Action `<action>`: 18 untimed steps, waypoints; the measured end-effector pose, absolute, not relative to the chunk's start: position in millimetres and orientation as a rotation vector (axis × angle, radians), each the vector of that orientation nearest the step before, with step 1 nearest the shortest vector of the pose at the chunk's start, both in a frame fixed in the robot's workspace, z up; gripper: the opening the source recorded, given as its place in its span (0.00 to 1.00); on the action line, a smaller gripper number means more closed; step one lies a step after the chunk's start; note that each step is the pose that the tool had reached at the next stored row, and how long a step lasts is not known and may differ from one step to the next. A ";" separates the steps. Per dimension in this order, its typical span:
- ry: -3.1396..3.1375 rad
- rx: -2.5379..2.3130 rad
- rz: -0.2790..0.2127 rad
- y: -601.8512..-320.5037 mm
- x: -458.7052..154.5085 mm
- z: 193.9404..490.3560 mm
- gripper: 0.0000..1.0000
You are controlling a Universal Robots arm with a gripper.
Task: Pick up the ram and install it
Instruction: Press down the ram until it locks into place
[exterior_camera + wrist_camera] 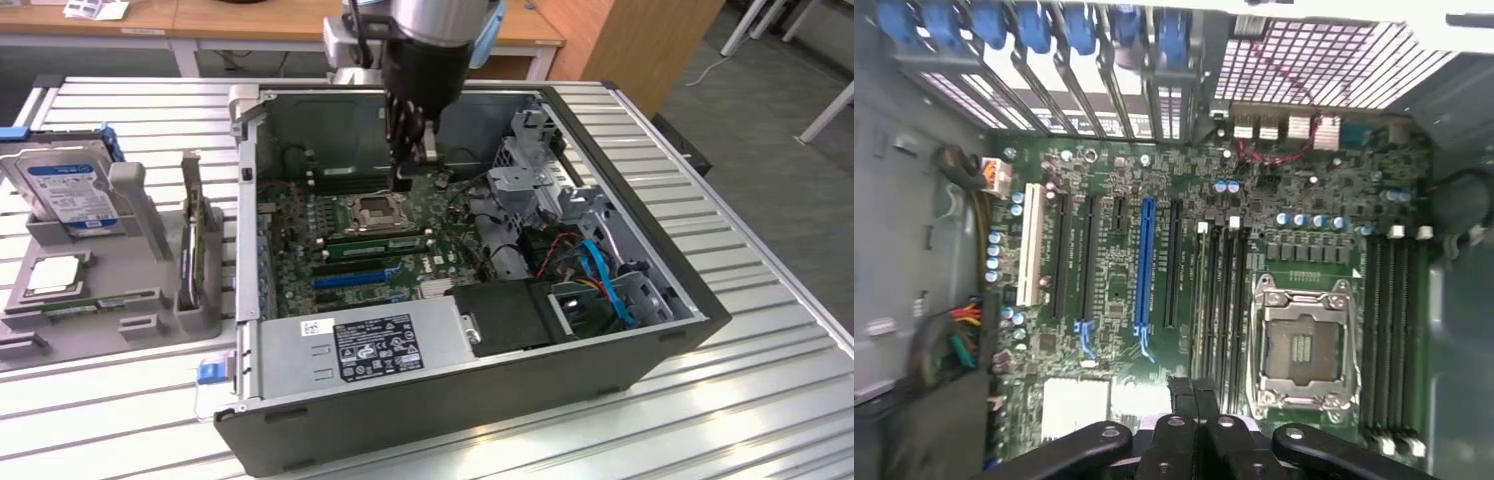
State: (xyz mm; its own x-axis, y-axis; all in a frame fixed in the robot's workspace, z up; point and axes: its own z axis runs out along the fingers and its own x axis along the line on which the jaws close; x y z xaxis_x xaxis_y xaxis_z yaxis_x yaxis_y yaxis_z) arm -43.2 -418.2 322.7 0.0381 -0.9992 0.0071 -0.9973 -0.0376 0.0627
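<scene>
While the arm reaches down into the open black computer case [467, 410] at the middle of the ribbed metal worktop [761, 400], the hand [407, 180] is held well above the green motherboard [300, 215], just beside the square silver processor socket [374, 210] on the side towards the worktop's near edge. The hand's fingers are closed together, and nothing can be made out between them. In the wrist view the hand [1194, 395] is seen at one end of a row of long black memory slots [1219, 290], with the processor socket [1299, 345] just beside that row; whether a stick is seated beneath the fingertips cannot be told.

A long, thin green circuit-board stick, which appears to be the ram [91, 303], is seen lying in a grey plastic parts tray [27, 335] near the worktop's edge at the exterior view's left, well apart from the hand. A blue-labelled silver hard drive [67, 185] is stood upright in the same tray.
</scene>
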 end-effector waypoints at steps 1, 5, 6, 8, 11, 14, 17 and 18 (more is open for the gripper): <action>-2.144 2.227 -0.059 -418.3 -43.3 327.2 0.11; -2.144 2.227 -0.059 -418.2 -43.2 335.3 0.11; -2.144 2.227 -0.059 -418.2 -43.2 335.3 0.11; -2.144 2.227 -0.059 -418.3 -43.2 335.4 0.11; -2.144 2.227 -0.059 -418.3 -43.2 335.4 0.11; -2.144 2.227 -0.059 -418.3 -43.2 335.4 0.11; -2.144 2.227 -0.059 -418.3 -43.2 335.4 0.11; -2.144 2.227 -0.059 -418.3 -43.2 335.4 0.11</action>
